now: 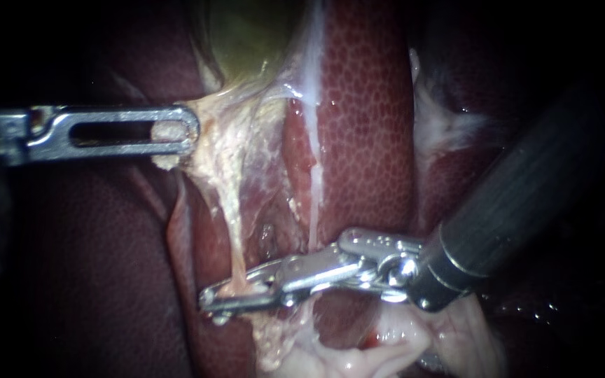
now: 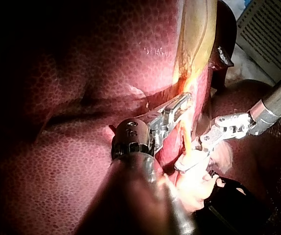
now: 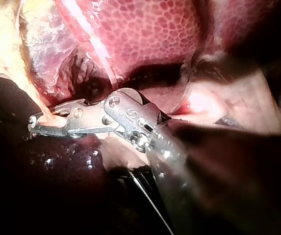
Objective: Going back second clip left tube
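The greenish gallbladder (image 1: pixel 246 35) lies against the red liver (image 1: pixel 365 105). My left instrument (image 1: pixel 176 136) is shut on pale tissue at the gallbladder's lower end and holds it stretched; the left wrist view shows the same grip (image 2: pixel 177 110). From that tissue a thin pale tube, the left tube (image 1: pixel 232 238), runs down. My right instrument (image 1: pixel 222 297) lies across it with narrow jaws closed on it from both sides, as the right wrist view (image 3: pixel 47 125) also shows. No clip shows on the tube outside the jaws.
A whitish strand (image 1: pixel 313 175) runs down the liver to the right of the tube. Pale fatty tissue (image 1: pixel 358 350) lies under the right instrument's dark shaft (image 1: pixel 526 182). A printed sheet (image 2: pixel 268 34) shows beyond the liver.
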`<state>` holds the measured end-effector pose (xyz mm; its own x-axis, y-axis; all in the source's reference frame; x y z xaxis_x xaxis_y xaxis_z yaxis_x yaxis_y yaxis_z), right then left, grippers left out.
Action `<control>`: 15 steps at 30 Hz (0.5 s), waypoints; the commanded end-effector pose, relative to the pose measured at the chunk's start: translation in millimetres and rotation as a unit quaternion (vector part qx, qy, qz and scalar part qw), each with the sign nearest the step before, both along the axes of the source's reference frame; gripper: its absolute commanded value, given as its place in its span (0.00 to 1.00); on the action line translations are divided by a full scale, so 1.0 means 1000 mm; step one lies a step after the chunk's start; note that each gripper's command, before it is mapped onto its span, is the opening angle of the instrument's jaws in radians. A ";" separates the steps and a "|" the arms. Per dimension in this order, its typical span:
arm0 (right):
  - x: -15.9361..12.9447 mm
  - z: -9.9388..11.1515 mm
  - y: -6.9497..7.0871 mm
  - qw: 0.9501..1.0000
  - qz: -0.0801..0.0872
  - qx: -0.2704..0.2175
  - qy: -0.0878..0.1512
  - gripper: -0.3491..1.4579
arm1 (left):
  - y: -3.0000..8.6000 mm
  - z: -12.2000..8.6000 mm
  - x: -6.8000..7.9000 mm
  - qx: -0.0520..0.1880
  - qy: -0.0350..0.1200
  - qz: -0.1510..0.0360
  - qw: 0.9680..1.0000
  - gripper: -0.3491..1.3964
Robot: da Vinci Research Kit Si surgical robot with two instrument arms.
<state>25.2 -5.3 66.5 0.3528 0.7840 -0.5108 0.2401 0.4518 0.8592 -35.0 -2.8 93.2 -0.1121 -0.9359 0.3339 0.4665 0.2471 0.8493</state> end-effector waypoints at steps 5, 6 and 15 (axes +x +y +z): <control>0.0001 0.0000 0.0000 1.000 0.000 0.000 0.000 0.00 | 0.0000 -0.0001 0.0000 0.000 0.000 0.000 1.000 0.00; 0.0001 0.0000 0.0000 1.000 0.000 0.000 0.000 0.00 | 0.0000 -0.0001 0.0000 0.000 0.000 0.000 1.000 0.00; 0.0002 0.0000 0.0000 1.000 0.000 0.000 0.000 0.00 | 0.0000 0.0000 0.0001 0.000 0.000 0.000 1.000 0.00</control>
<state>25.4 -5.3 66.5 0.3526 0.7844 -0.5102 0.2393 0.4515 0.8596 -34.9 -2.7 93.2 -0.1123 -0.9357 0.3345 0.4671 0.2474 0.8489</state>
